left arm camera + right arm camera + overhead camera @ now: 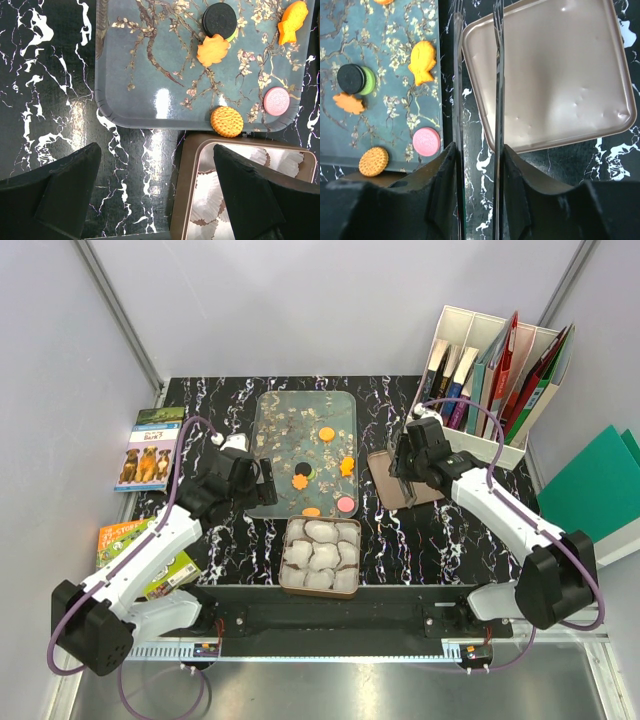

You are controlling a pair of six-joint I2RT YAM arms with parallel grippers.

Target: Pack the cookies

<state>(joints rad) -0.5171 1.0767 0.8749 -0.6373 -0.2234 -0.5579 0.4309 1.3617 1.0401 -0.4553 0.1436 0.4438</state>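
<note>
Black marbled table (420,540): tray (290,430), tin (284,585), lid (560,75).

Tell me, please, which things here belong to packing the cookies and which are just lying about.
For the job: cookies, blossom tray, tin of paper cups, tin lid, tongs in the right hand.
Lying about: dog book, orange-green book, file rack of books, green folders.

We see bright, even light from above; white glare patches sit on the glossy blue blossom-patterned tray (162,98) and black marbled tabletop (80,119); shadows are faint.
</note>
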